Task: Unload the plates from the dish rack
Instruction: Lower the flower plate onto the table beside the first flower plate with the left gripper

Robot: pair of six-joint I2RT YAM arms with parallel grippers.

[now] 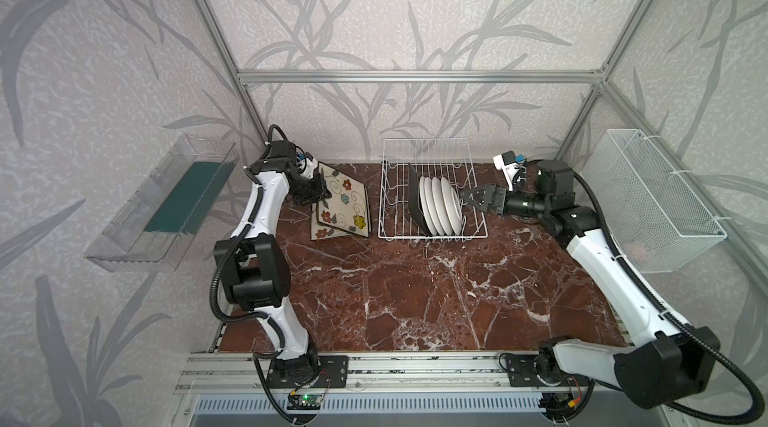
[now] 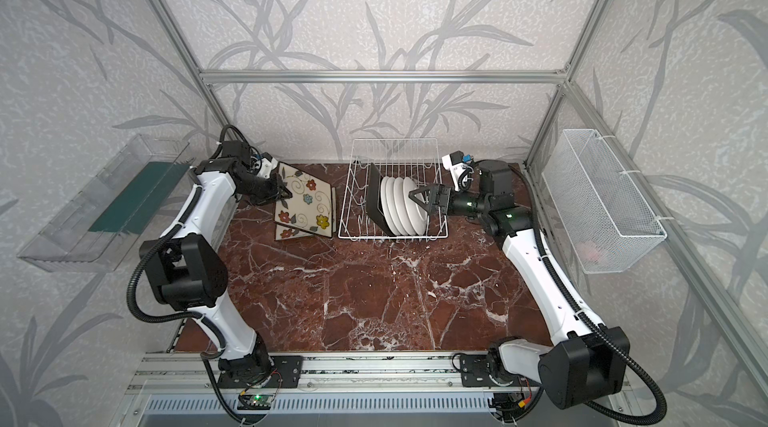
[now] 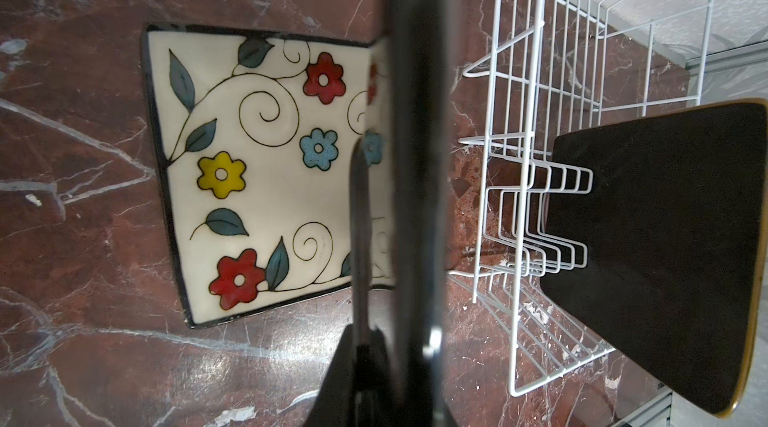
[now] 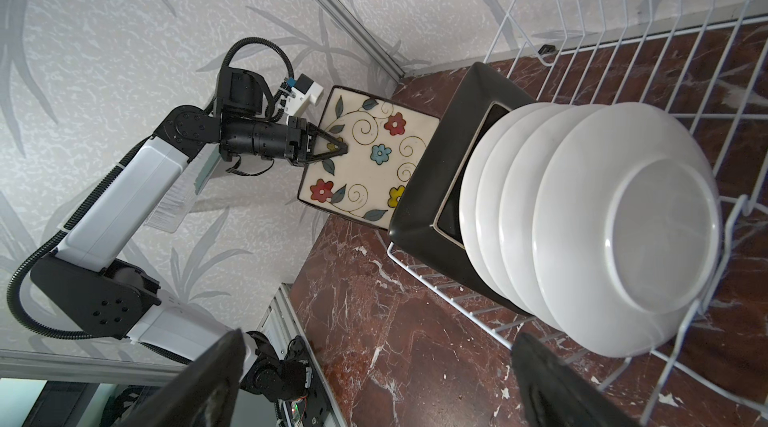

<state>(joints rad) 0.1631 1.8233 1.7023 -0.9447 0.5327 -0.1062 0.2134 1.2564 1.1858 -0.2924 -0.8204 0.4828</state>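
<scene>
Plates (image 1: pixel 440 204) in the dish rack (image 1: pixel 428 155), upper centre of both top views: four round white ones, plus one black square plate (image 1: pixel 415 200) on their left. All stand on edge between the tines, faces pointing left-right across the frame.

Right jaws are wide and empty at the rack's right side. The nearest white plate is dead ahead with its underside toward them. That puts the face crosswise to the approach, so the jaws must straddle the rim, not the face. The wrist view hints the rim is near the gap; can't confirm. Right arm (image 1: pixel 602 254) is clearly the nearer one here.

Left jaws are narrow, pinching the left edge of the held floral plate (image 1: pixel 343 196). It is tilted, low edge over or on a flat floral plate (image 3: pixel 249 167) on the tabletop (image 1: pixel 415 300), just left of the rack. Laying it flat looks like the finish.

Glazed ceramic, smooth, likely slippery. Whites: round, raised foot ring. Squares: rounded corners, black backs, cream flowered faces on the two floral ones, plain black on the one in the rack. Rack: thin white wire.
</scene>
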